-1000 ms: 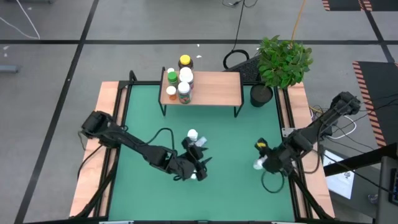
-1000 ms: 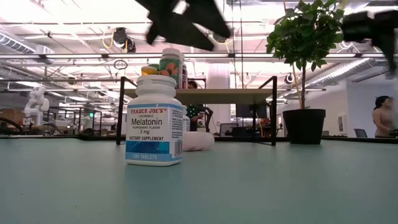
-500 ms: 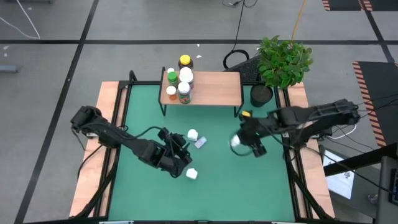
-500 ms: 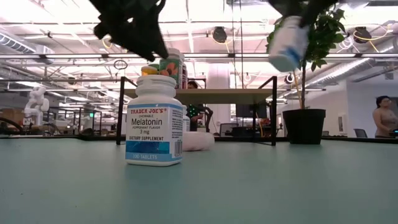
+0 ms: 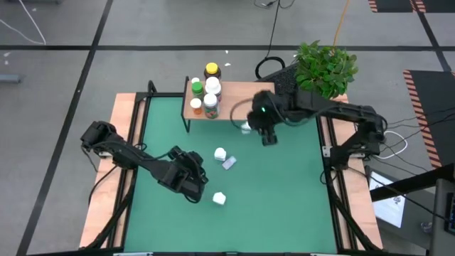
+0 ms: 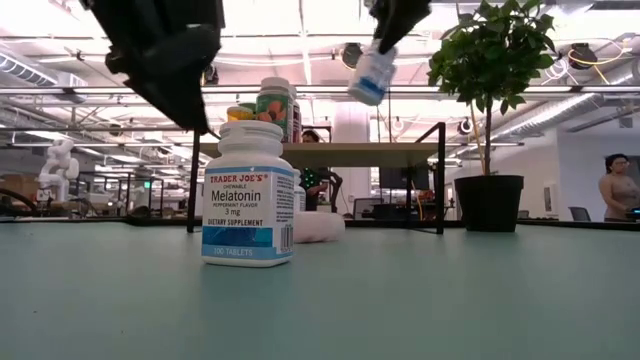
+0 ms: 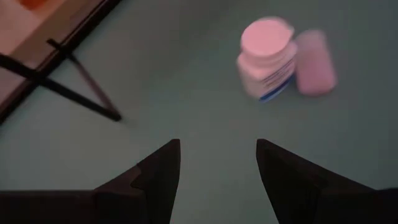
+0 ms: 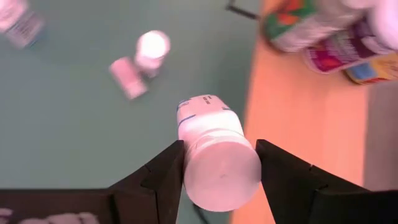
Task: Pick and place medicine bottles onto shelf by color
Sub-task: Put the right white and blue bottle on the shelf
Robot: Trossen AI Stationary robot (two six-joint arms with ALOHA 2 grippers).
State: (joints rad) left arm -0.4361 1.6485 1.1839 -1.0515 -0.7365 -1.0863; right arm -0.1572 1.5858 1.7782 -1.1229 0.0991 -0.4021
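Observation:
The shelf (image 5: 242, 99) stands at the mat's far edge, with several bottles (image 5: 204, 96) clustered on its left end, among them a green one (image 8: 297, 22). My right gripper (image 5: 250, 126) is shut on a white bottle (image 5: 244, 127), high above the mat just before the shelf's near edge. My left gripper (image 7: 217, 155) is open and empty above the mat's near left part. On the mat, a white bottle (image 5: 220, 153) stands upright on its base, a pale lilac one (image 5: 229, 163) lies on its side beside it, and a white Melatonin bottle (image 6: 248, 195) stands nearer the front. My right gripper pinches the white bottle's upper end (image 8: 219, 163) between its two fingers, one on either side. The fingers come from above, pointing down. The bottle hangs below them, tilted, with its blue-labelled lower end (image 6: 366, 92) lifted clear of the mat and the shelf.
A potted plant (image 5: 323, 71) in a black pot (image 5: 299, 108) stands at the shelf's right. Wooden side boards (image 5: 117, 171) border the green mat (image 5: 277, 192). The shelf's right half (image 5: 252, 99) is bare wood. A person (image 6: 615, 190) is far off in the room.
My right gripper has carried the white bottle from the mat's near right up and toward the far edge and left, to the shelf's front; the bottle stays tilted below it. My left gripper has drawn back toward the table's left, away from the standing Melatonin bottle.

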